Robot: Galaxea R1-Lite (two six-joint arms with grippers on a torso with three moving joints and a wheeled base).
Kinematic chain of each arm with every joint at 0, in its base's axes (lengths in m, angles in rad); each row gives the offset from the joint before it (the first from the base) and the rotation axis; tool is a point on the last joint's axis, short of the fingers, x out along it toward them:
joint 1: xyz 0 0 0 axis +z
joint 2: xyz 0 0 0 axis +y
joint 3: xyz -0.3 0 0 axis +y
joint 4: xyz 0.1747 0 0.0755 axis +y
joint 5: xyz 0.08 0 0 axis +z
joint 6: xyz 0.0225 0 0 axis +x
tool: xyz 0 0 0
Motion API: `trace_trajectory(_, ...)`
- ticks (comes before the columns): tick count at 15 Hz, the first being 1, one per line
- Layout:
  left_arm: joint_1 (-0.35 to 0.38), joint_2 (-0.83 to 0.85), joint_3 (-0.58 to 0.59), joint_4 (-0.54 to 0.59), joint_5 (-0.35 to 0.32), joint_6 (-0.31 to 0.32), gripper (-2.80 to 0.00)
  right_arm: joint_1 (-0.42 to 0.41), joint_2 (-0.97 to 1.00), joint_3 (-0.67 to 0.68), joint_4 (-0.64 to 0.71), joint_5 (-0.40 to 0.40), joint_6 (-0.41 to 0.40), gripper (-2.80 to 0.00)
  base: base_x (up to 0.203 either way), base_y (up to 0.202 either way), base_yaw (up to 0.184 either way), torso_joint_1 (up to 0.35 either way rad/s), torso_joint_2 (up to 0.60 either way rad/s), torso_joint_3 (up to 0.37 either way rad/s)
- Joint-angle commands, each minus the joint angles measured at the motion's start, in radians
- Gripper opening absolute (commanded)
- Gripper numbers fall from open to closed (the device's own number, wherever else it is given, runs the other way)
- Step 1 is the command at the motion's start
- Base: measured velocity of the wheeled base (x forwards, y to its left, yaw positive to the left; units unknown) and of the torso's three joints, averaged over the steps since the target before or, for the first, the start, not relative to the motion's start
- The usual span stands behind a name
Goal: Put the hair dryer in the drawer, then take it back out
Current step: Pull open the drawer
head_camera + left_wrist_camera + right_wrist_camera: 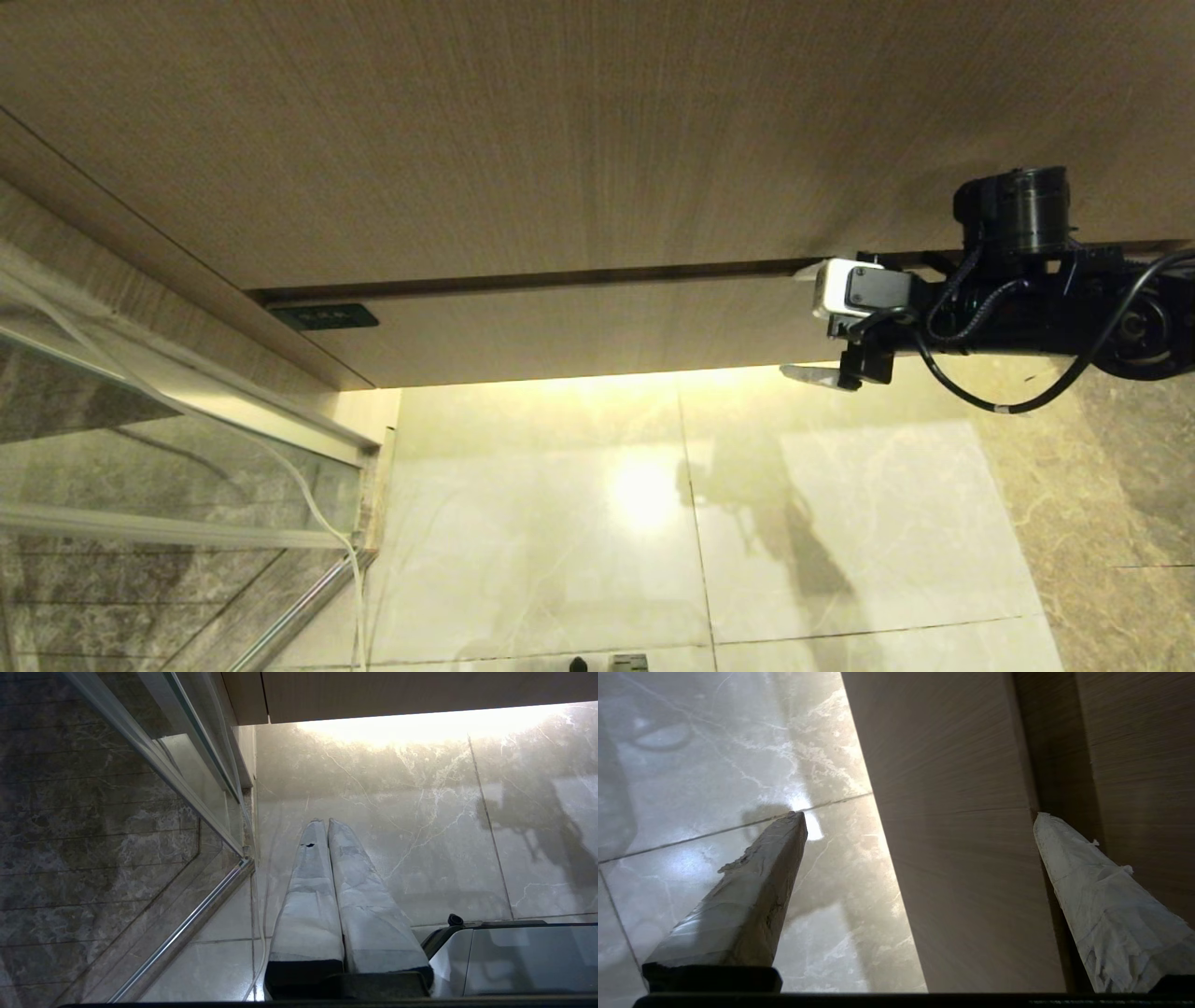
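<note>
The drawer (579,322) is the plain light-wood front under a dark gap, standing flush with the cabinet. My right gripper (805,324) is short of its right end and is open. One wrapped finger lies at the gap above the front and the other below its lit lower edge. In the right wrist view the drawer front (971,858) fills the space between the wide-apart fingers of the gripper (919,816). Nothing is held. My left gripper (327,822) is shut and empty, hanging over the floor beside the robot's base. The hair dryer is out of view.
A wood panel (560,140) spans the cabinet above the drawer. A glass partition with a metal rail (140,448) stands at the left, with a pale cord (313,504) running down along it. A small black plate (322,317) sits at the drawer's left end. Glossy marble floor (840,523) lies below.
</note>
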Motion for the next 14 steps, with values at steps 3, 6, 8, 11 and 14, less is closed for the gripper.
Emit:
trace_trajectory(3,0.000,0.000,0.000,0.000,0.000,0.000,-2.80,0.000,0.038,-0.005,-0.063,0.002,0.002,0.00,0.000,0.000,0.000,0.000,0.00,0.000)
trace_trajectory(6,0.000,0.000,-0.001,0.000,0.000,0.000,-2.80,-0.001,0.069,-0.021,-0.100,0.001,0.011,0.00,0.000,0.000,0.000,0.000,0.00,0.000)
trace_trajectory(8,0.000,0.000,0.000,0.000,0.000,0.000,-2.80,-0.006,0.082,-0.022,-0.102,0.000,0.027,0.00,0.000,0.000,0.000,0.000,0.00,0.000)
trace_trajectory(11,0.000,0.000,0.000,0.000,0.000,0.000,-2.80,-0.004,0.093,-0.020,-0.092,-0.026,0.034,0.00,0.000,0.000,0.000,0.000,0.00,0.000)
trace_trajectory(14,0.000,0.000,0.000,0.000,0.000,0.000,-2.80,-0.004,0.098,-0.021,-0.050,-0.030,0.064,0.00,0.000,0.000,0.000,0.000,0.00,0.000)
